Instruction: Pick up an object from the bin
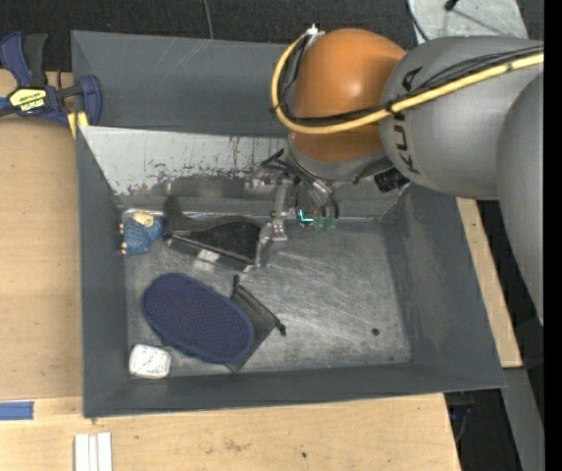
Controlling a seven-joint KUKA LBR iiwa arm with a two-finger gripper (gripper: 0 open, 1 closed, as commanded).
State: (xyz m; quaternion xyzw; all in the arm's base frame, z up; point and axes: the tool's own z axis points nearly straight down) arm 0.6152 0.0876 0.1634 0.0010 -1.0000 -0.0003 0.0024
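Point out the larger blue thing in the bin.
The flat navy oval pad at lower left; the blue-and-yellow toy by the left wall is much smaller.

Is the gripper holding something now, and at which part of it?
It cannot be told. The gripper is low at the right end of the black wedge-shaped thing near the back of the bin.

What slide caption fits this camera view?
Gripper over flat black object by grey metal bin's back wall, dark-blue oval pouch in front.

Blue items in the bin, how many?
2: a small blue toy by the left wall, and a navy oval pouch at front left. The arm may hide more at the back.
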